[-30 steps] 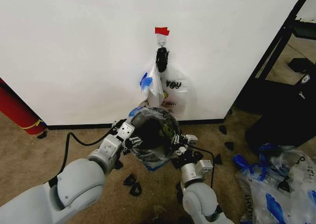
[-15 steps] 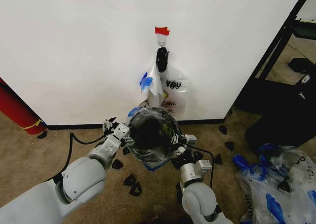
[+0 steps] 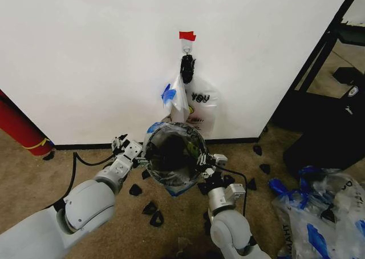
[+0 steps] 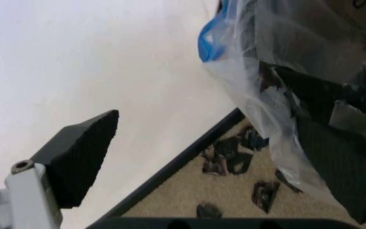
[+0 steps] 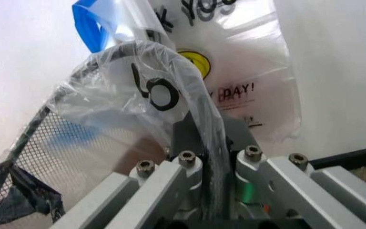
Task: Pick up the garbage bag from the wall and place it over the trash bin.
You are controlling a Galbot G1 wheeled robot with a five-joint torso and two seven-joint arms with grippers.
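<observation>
The black trash bin [image 3: 169, 157] stands on the carpet at the foot of the white wall [image 3: 85, 53]. The translucent garbage bag [image 3: 180, 186] with blue patches is draped over its rim. My right gripper [image 3: 204, 166] is shut on the bag-covered rim at the bin's right side. In the right wrist view its fingers [image 5: 192, 138] clamp the plastic [image 5: 145, 81] beside the mesh wall of the bin [image 5: 55, 138]. My left gripper [image 3: 121, 144] is open, just left of the bin. In the left wrist view one finger [image 4: 81, 152] stands apart from the bag [image 4: 259, 71].
Other bags [image 3: 197, 105], one lettered "YOU", hang from a hook [image 3: 186, 53] under red tape [image 3: 186, 36]. A red cylinder [image 3: 20, 125] stands far left. A heap of plastic bags [image 3: 319, 213] and a black frame [image 3: 319, 48] are on the right. Black scraps [image 3: 153, 212] dot the carpet.
My left gripper has let go of the bin's left rim, opened, and drawn back to the left. The right gripper still holds the rim.
</observation>
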